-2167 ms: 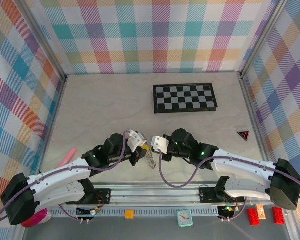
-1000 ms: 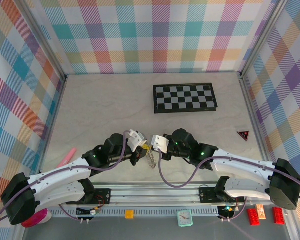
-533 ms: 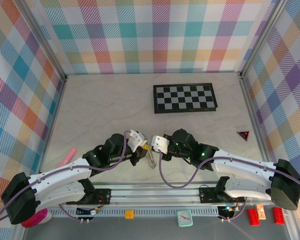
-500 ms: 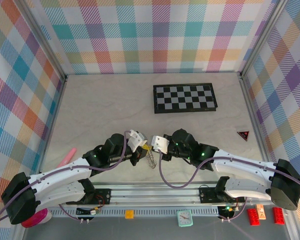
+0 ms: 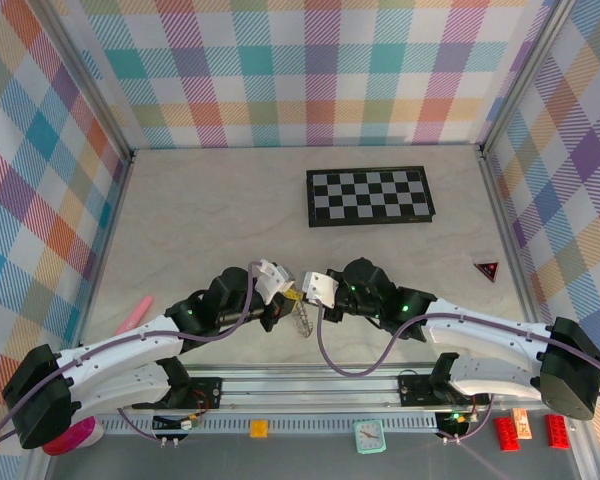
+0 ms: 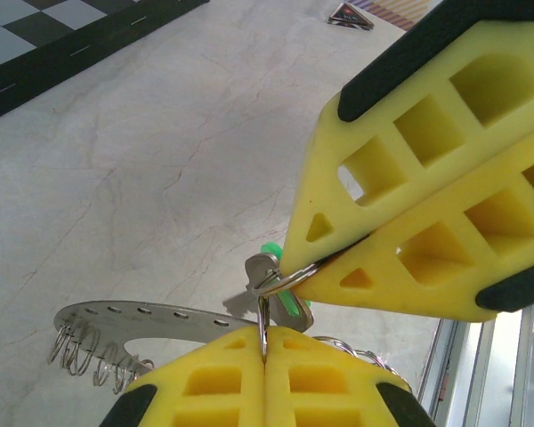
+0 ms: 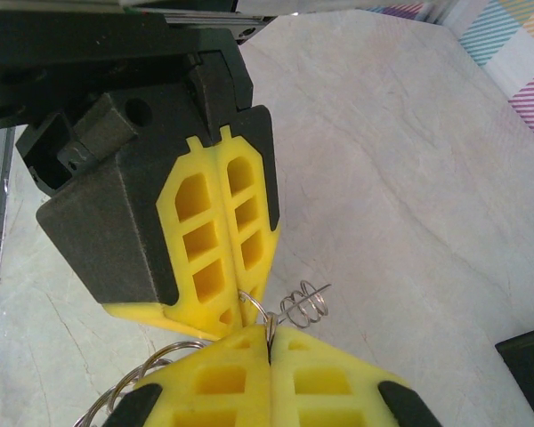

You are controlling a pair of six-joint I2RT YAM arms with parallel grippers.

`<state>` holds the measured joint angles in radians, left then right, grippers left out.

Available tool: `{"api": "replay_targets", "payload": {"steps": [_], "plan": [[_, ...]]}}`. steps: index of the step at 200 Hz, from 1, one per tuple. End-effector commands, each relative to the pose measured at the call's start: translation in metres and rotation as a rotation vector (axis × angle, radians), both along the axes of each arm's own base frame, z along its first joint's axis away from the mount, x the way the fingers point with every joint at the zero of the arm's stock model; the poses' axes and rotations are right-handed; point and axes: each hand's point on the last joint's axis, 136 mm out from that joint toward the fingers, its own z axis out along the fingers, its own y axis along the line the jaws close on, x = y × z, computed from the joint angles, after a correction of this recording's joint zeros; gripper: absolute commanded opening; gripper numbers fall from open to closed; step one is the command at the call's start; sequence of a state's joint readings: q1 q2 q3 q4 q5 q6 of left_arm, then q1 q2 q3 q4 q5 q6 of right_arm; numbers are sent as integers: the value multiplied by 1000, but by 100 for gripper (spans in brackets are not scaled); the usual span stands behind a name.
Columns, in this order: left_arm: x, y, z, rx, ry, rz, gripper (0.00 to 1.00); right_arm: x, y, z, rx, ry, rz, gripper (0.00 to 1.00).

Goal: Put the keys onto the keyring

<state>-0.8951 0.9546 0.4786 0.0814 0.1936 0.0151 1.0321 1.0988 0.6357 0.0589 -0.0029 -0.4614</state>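
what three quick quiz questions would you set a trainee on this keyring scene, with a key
1. True or false: the left gripper and the right gripper are both shut on the small wire ring.
2. The checkerboard lies: A under the grippers; B beyond them, toward the back wall; C off the table.
3. What colour is the head of the key at the fingertips?
Key: 1 true; 2 B; 3 green.

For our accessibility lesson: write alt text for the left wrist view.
The shut yellow left tool, below, and right tool, upper right, pinch one small wire loop beside a green-headed key; the flat keyring is at lower left.
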Motion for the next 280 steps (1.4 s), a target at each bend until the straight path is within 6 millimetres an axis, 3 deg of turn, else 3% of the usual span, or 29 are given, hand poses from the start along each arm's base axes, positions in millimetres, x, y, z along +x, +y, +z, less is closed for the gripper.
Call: {"api": "replay_targets", "payload": {"steps": [1, 185, 280], "plan": [[-1, -7, 16, -56, -33, -19, 0, -10, 5, -3, -10, 13, 54, 0], [-4, -11, 20, -79, -43, -49, 0, -23, 14, -7, -22, 85, 130, 0], [-8, -12, 31, -121, -66, -69, 0, -28, 14, -8, -31, 99, 157, 0]]}}
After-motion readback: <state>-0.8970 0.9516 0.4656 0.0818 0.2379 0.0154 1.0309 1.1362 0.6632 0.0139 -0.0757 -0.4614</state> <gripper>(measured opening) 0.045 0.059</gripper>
